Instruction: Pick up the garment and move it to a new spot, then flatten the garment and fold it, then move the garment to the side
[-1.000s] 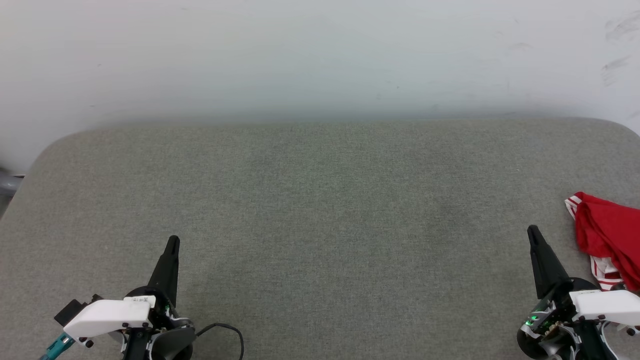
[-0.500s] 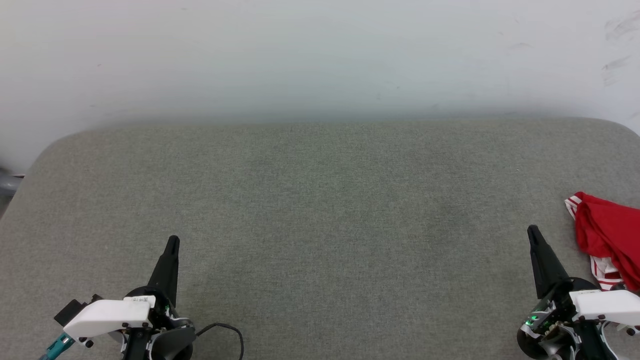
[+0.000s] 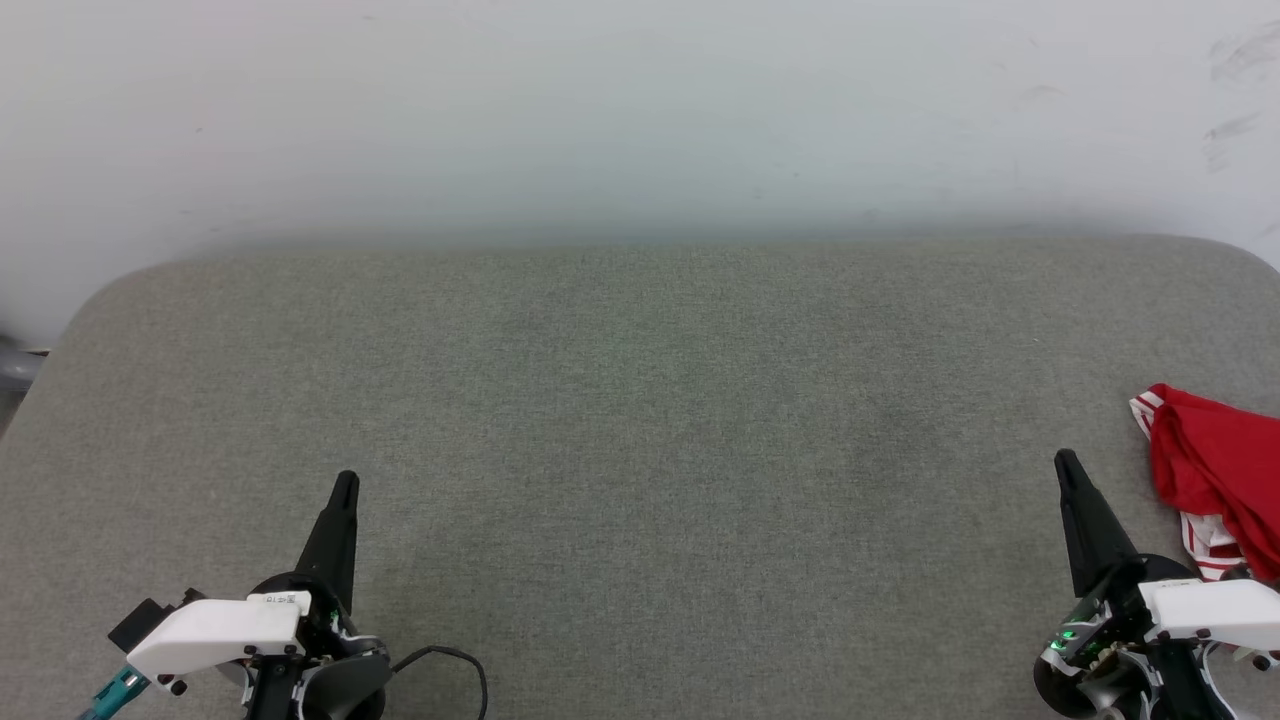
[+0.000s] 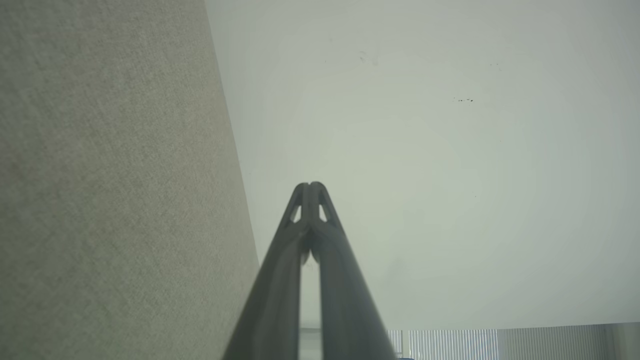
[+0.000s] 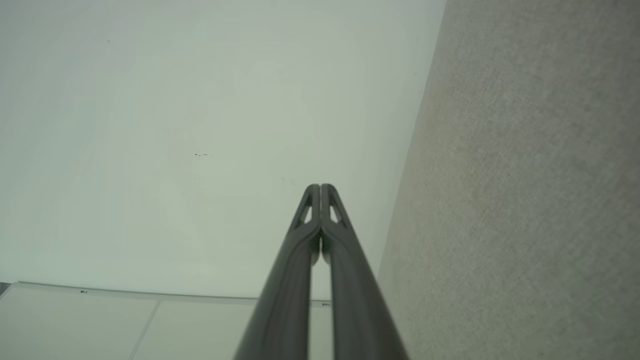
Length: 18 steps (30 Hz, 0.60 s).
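A pale wall (image 3: 640,110) stands ahead of both my hands, and beneath them spreads the grey cloth-covered desk (image 3: 640,420). The red shirt (image 3: 1215,460), with white red-striped trim, lies crumpled on the desk just beside my right hand (image 3: 1065,460) on its outer side, and well apart from my left hand (image 3: 346,482). Both hands are narrow, fingertips pressed together and holding nothing, each hovering low over the desk and pointing toward the wall.
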Motion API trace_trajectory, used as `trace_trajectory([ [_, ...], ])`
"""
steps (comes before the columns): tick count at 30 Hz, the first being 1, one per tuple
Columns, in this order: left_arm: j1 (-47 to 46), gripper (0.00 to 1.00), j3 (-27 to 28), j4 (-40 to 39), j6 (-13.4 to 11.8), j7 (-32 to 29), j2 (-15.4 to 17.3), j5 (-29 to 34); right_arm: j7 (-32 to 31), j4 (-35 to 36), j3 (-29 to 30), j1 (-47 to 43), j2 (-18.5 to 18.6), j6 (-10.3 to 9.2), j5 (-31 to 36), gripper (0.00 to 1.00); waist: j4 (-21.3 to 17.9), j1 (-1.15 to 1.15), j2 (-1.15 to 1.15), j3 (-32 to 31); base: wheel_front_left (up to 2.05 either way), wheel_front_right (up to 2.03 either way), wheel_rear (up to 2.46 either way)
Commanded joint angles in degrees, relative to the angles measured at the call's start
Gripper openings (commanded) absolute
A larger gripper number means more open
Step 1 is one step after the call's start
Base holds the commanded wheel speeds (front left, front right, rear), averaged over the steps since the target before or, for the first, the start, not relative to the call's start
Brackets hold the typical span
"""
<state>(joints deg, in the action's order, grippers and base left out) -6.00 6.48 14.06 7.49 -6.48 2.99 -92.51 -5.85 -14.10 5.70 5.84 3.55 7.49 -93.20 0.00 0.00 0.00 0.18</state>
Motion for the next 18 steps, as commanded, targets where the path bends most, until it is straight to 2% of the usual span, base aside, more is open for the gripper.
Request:
trace_trajectory([
  [1, -0.45, 0.0, 0.18, 0.05, 0.12, -0.19, -0.1, 0.09, -0.04, -0.07, 0.09, 0.65, -0.14, 0.0, 0.29, 0.0, 0.0, 0.0, 0.0, 0.0, 0.0, 0.0, 0.0],
  [18, -0.45, 0.0, 0.2, 0.04, 0.11, -0.24, -0.12, 0.13, -0.22, -0.09, 0.24, 0.67, -0.27, 0.0, 0.47, 0.0, 0.0, 0.0, 0.0, 0.0, 0.0, 0.0, 0.0],
])
